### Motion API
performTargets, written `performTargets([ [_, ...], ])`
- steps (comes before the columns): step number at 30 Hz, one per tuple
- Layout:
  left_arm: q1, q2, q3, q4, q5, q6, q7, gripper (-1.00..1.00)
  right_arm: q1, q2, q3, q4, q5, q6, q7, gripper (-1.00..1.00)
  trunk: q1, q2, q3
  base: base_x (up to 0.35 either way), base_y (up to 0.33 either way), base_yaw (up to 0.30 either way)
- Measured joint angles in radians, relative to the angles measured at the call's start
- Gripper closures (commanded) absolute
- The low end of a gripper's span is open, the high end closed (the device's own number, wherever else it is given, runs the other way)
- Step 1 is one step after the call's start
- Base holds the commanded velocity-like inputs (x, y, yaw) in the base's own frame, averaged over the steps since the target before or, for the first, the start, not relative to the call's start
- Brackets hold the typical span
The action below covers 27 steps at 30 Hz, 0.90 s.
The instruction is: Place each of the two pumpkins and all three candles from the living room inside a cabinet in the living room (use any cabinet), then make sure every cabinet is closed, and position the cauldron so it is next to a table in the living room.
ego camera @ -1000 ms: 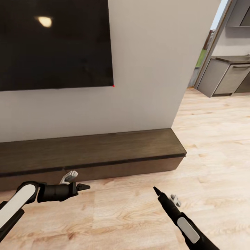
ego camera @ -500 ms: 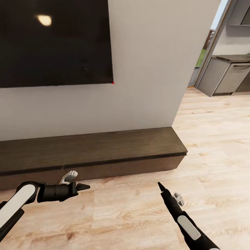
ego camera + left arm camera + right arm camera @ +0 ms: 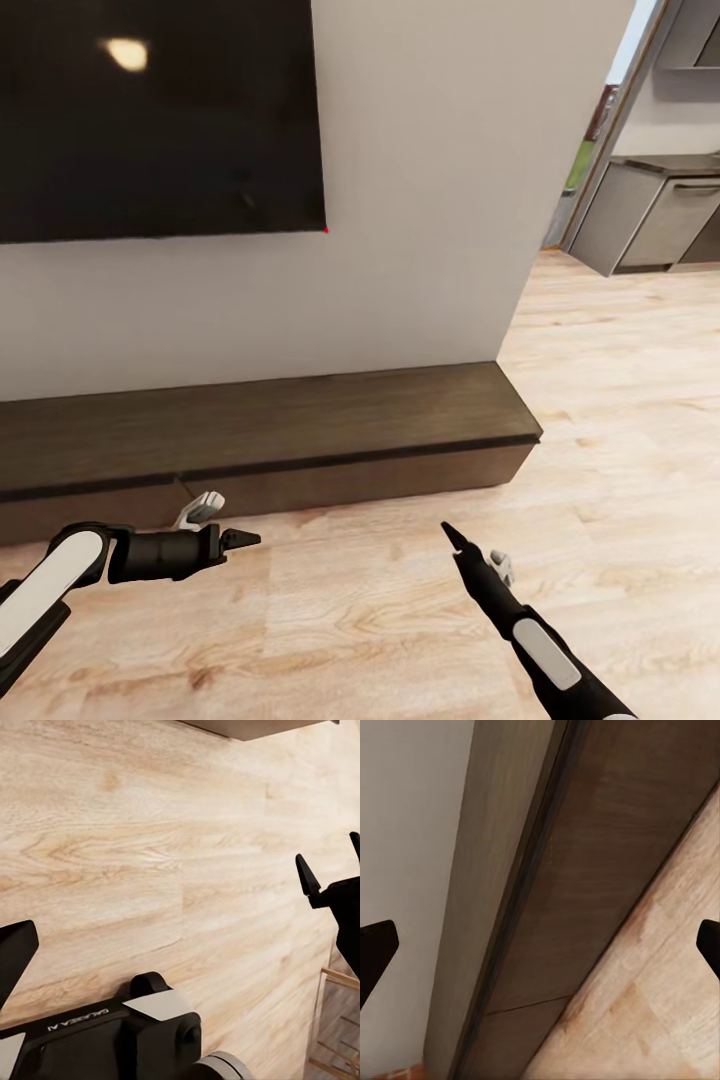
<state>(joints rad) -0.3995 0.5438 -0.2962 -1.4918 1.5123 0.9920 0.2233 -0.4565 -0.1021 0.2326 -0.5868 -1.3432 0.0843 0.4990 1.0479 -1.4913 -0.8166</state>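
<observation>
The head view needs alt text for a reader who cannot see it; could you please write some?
A long, low dark-brown cabinet sits against a white wall under a black screen, drawers shut. Both grippers, left and right, hover over the wood floor, holding nothing.

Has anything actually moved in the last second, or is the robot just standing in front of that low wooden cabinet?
Little has changed. The right gripper swung slightly out to the right over the floor, then came back and is now about where it started. The whole picture has slid a little, so the camera shifted, not the room. The left gripper has stayed in place, and both are empty. The cabinet is still shut.
</observation>
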Motion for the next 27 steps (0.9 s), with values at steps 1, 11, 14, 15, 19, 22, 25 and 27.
performTargets([
  [1,0.000,0.000,0.000,0.000,0.000,0.000,0.000,-1.00,0.000,0.001,0.000,0.000,0.000,-0.001,0.002,-1.00,0.004,-0.007,-0.003,0.000,0.000,0.000],
  [11,0.000,-0.001,-0.001,0.000,0.000,0.000,0.000,-1.00,0.000,0.004,-0.003,0.006,-0.011,-0.004,0.009,-1.00,0.042,-0.077,-0.034,0.000,0.000,0.000],
  [14,0.000,-0.001,-0.002,0.000,0.000,0.000,0.000,-1.00,0.000,0.005,-0.002,0.008,-0.030,-0.008,0.008,-1.00,0.054,-0.098,-0.044,0.000,0.000,0.000],
  [15,0.000,-0.001,-0.002,0.000,0.000,0.000,0.000,-1.00,0.000,0.006,-0.002,0.008,-0.036,-0.009,0.008,-1.00,0.058,-0.105,-0.047,0.000,0.000,0.000],
  [19,0.000,-0.001,-0.001,0.000,0.000,0.000,0.000,-1.00,0.000,0.004,-0.002,0.008,-0.044,-0.010,0.009,-1.00,0.073,-0.133,-0.059,0.000,0.000,0.012],
  [22,0.000,-0.001,0.000,0.000,0.000,0.000,0.000,-1.00,0.000,0.004,-0.002,0.008,-0.046,-0.011,0.009,-1.00,0.084,-0.154,-0.067,0.000,0.000,0.096],
  [25,0.000,0.000,0.000,0.000,0.000,0.000,0.000,-1.00,0.000,0.005,-0.002,0.008,-0.046,-0.011,0.009,-1.00,0.096,-0.175,-0.076,0.000,0.000,0.040],
  [27,0.000,-0.001,0.000,0.000,0.000,0.000,0.000,-1.00,0.000,0.006,-0.002,0.008,-0.047,-0.011,0.009,-1.00,0.104,-0.189,-0.082,0.000,0.000,0.015],
])
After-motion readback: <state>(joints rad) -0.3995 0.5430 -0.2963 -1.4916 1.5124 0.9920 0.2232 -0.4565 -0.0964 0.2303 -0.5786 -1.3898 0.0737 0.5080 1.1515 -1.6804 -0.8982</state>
